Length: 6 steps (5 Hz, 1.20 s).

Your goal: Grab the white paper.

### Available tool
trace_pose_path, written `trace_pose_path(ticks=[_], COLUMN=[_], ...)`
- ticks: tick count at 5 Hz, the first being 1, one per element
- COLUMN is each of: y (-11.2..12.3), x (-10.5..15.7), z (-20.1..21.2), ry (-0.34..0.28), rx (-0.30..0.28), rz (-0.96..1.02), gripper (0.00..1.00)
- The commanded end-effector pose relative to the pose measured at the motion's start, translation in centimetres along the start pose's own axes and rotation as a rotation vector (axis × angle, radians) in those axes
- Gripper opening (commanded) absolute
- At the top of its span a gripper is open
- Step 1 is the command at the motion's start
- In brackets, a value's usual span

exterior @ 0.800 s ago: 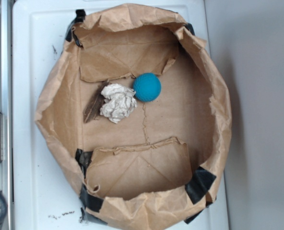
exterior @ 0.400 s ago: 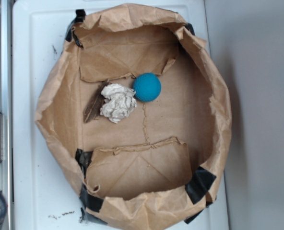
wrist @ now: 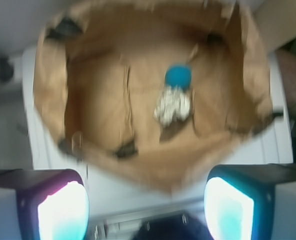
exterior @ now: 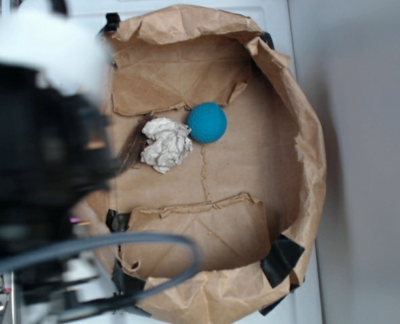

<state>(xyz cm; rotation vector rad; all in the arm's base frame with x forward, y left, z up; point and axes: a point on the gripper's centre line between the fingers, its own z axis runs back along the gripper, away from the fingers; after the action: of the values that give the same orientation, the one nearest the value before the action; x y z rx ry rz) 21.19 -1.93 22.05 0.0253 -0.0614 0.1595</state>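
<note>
- Exterior view: the white paper (exterior: pixel 166 144) lies untouched on the floor of the torn brown bag (exterior: pixel 308 155), toward its left wall, touching the teal ball (exterior: pixel 207 123) on its right. The blurred arm (exterior: pixel 38 155) looms over the counter's (exterior: pixel 281 20) left edge; nothing is grabbed yet.
- Wrist view: the pincer (wrist: pixel 145 205) is spread wide, empty, outside the bag's near rim. Paper (wrist: pixel 172 107) sits mid-bag below the ball (wrist: pixel 178 76); open room lies to its left, with the ball crowding one side.

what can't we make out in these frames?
- Exterior: blurred arm covers the paper bag's left wall; the pincer itself isn't visible.
- Wrist: motion blur smears the white paper against the teal ball; contact can't be judged.
- Wrist: pincer fingertips cut off by the bottom edge.
</note>
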Motion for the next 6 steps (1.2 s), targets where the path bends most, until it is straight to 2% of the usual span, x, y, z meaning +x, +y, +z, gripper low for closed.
trace_pose_path(ticks=[1,4,5,6], y=[-1.1,-1.1,-0.1,1.1], x=[5.7,5.7,7.1,6.8], z=[-3.9,-3.9,-9.0,-12.6], ry=[-0.003,-0.003,0.043,-0.023], rx=[0.052,0.052,0.085,0.077], rz=[-0.025,-0.025,0.037,-0.066], gripper=[1.00,1.00,1.00,1.00])
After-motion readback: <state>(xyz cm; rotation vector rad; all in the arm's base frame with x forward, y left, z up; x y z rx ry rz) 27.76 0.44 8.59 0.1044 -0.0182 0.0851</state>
